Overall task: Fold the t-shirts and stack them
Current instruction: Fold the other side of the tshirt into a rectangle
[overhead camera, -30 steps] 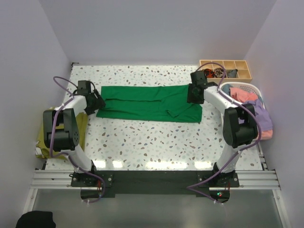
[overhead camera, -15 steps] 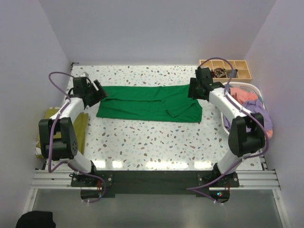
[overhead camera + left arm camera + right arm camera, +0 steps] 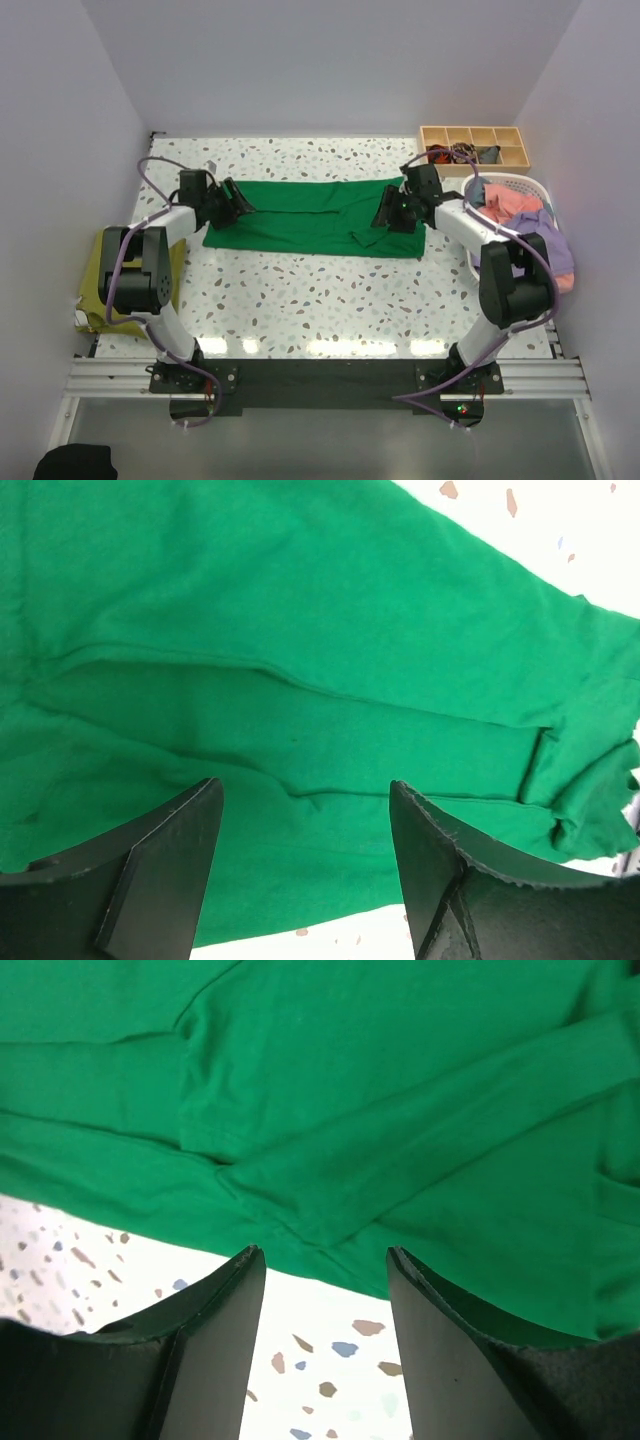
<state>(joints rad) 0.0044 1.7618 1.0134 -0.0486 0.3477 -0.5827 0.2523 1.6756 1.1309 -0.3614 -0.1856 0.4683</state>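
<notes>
Left gripper (image 3: 305, 810): jaws spread wide, nothing between them, poised over the left end of the green t-shirt (image 3: 310, 215).
Right gripper (image 3: 325, 1270): jaws apart too, nothing pinched, right over the green t-shirt's right end, near its front edge.
Green t-shirt: folded into a long band, lying flat across the back half of the terrazzo table (image 3: 300, 290).
White basket (image 3: 530, 186): just right of the green t-shirt, holding a coral-pink shirt (image 3: 510, 202) and a lavender shirt (image 3: 556, 248).
Olive-yellow shirt (image 3: 95, 285): well left of the green t-shirt, draped at the table's edge.
Wooden compartment tray (image 3: 475, 133): behind the green t-shirt's right end.
</notes>
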